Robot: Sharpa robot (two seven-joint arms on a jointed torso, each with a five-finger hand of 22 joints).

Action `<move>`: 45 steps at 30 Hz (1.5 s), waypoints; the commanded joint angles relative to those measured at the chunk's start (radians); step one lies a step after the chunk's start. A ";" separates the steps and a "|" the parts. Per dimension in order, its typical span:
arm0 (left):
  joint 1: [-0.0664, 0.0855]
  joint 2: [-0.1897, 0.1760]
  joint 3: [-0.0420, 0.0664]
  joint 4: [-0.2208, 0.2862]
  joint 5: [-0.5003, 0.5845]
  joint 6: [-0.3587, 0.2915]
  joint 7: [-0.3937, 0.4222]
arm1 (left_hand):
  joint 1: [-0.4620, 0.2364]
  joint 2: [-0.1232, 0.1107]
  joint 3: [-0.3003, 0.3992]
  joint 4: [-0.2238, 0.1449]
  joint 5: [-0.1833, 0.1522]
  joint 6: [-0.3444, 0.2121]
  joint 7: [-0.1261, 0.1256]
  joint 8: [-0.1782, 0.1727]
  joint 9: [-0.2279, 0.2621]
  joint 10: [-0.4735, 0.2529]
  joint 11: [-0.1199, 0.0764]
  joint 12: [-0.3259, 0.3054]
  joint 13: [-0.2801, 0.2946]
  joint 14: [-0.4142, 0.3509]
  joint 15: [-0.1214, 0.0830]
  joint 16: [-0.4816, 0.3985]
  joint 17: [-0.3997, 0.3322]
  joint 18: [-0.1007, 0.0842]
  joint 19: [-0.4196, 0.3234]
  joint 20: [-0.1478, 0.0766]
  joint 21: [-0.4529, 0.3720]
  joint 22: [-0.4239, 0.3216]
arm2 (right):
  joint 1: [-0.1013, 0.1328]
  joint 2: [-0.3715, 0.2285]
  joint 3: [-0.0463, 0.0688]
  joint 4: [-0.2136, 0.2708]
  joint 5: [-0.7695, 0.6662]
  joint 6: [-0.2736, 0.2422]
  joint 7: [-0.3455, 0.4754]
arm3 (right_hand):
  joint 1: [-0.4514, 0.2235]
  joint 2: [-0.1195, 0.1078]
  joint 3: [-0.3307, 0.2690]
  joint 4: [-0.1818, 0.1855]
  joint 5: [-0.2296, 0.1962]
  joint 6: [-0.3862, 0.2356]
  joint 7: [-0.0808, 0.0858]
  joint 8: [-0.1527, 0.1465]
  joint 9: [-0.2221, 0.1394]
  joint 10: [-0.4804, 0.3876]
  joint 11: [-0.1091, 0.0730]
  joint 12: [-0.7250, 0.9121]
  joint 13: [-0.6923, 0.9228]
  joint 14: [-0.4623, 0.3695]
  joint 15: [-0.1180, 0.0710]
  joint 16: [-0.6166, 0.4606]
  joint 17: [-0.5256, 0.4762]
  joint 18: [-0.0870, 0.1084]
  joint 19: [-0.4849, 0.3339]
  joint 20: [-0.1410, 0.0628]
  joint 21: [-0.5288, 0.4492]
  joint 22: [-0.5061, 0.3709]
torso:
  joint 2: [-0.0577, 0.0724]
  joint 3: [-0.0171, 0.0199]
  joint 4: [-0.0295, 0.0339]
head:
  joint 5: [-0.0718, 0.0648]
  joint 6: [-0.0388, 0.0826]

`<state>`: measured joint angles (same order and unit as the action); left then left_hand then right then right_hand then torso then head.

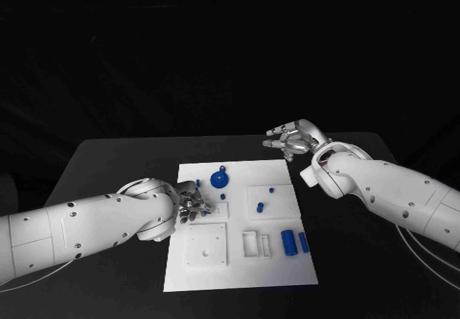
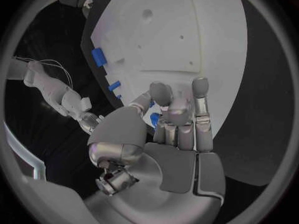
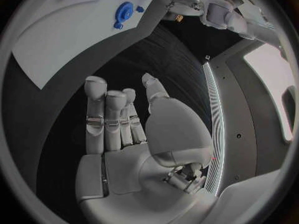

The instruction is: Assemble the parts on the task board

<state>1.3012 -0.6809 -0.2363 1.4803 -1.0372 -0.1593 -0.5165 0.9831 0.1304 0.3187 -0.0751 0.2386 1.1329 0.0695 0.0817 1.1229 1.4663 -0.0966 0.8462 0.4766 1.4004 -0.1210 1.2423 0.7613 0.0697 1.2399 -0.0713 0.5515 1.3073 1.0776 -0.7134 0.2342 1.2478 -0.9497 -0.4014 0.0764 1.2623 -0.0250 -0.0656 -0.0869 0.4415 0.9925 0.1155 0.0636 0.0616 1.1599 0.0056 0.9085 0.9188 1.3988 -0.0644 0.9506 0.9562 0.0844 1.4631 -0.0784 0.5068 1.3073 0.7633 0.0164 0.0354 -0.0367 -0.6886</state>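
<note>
Nearest the head cam, the board (image 1: 240,266) is lying flat mid-desk (image 1: 115,159), its near corner bare.

Left robot hand (image 1: 190,203) is working at the board's left edge, fingers curling in above a small blue part (image 2: 154,118); wrist view is showing nothing tucked between thumb and fingertips (image 2: 163,92), so it's not looking pinched. Part is tiny, rigid plastic by the look of it, prob. very light and smooth, so likely to slip or twist if squeezed off-centre. Best hold: across its short sides, fingertip pads only, leaving the insertion end free.

Outward from there: blue disc (image 1: 219,179) w/ a knob is sitting near the far edge, small pegs (image 1: 262,207) are standing in the mid block, two blue cylinders (image 1: 288,242) are lying near the right edge. Cylinders will prob. roll; take them round the middle. Disc is better gripped by the knob.

Right robot hand (image 1: 290,140) is hovering off the board beyond its far right corner, fingers apart, holding nothing.
</note>
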 commanded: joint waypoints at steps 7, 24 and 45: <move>-0.006 0.001 -0.005 -0.003 -0.004 0.034 -0.012 | 0.004 0.016 -0.013 0.041 -0.082 0.350 -0.149 0.002 -0.003 0.044 -0.004 0.003 0.002 0.002 0.005 0.006 0.002 0.019 0.000 0.012 0.003 0.019 | -0.001 0.001 0.000 0.000 0.001 0.015 0.010 | -0.004 0.002 0.000 0.005 0.007 0.007 0.000 -0.001 0.001 -0.008 0.001 0.007 0.000 -0.005 0.002 0.004 0.000 0.014 0.007 -0.002 -0.002 0.058 | 0.000 0.0003 0.0007 | 0.000 -0.001; -0.006 0.008 -0.004 -0.012 -0.004 0.033 -0.011 | 0.014 0.024 -0.017 0.065 -0.090 0.349 -0.149 0.002 -0.004 0.044 -0.005 0.003 0.001 0.002 0.005 0.005 0.000 0.021 0.001 0.012 0.003 0.019 | -0.004 0.003 0.000 -0.002 0.002 0.016 0.010 | -0.005 0.001 0.000 0.006 0.012 0.008 0.000 -0.001 0.001 -0.007 0.001 0.007 0.000 -0.004 0.002 0.004 0.001 0.014 0.007 -0.003 -0.002 0.058 | 0.001 0.0006 -0.0001 | -0.005 0.001; -0.005 0.017 -0.004 -0.030 -0.001 0.042 -0.010 | 0.010 -0.009 -0.053 0.088 -0.113 0.347 -0.150 0.004 0.000 0.044 -0.006 0.005 -0.001 0.002 0.004 0.003 -0.004 0.016 0.002 0.007 0.001 0.018 | -0.007 0.004 0.000 -0.003 0.002 0.018 0.010 | -0.005 0.002 0.001 0.004 0.012 0.009 0.000 -0.001 0.001 -0.007 0.001 0.007 0.000 -0.005 0.001 0.004 0.001 0.014 0.007 -0.003 0.000 0.058 | 0.000 -0.0003 0.0008 | -0.010 0.000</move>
<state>1.3011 -0.6649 -0.2360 1.4554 -1.0373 -0.1395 -0.5112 0.9929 0.1298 0.2689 0.0149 0.1304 1.1957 0.0427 0.0870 1.1219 1.4708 -0.0964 0.8462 0.4763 1.4004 -0.1210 1.2422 0.7575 0.0852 1.2400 -0.0642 0.5515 1.3076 1.0712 -0.7103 0.2342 1.2439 -0.9494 -0.3979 0.0764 1.2623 -0.0251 -0.0656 -0.0869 0.4493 0.9925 0.1155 0.0636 0.0616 1.1599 0.0056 0.9124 0.9188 1.3988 -0.0644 0.9506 0.9563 0.0843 1.4631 -0.0784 0.5068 1.3080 0.7633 0.0166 0.0361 -0.0462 -0.6900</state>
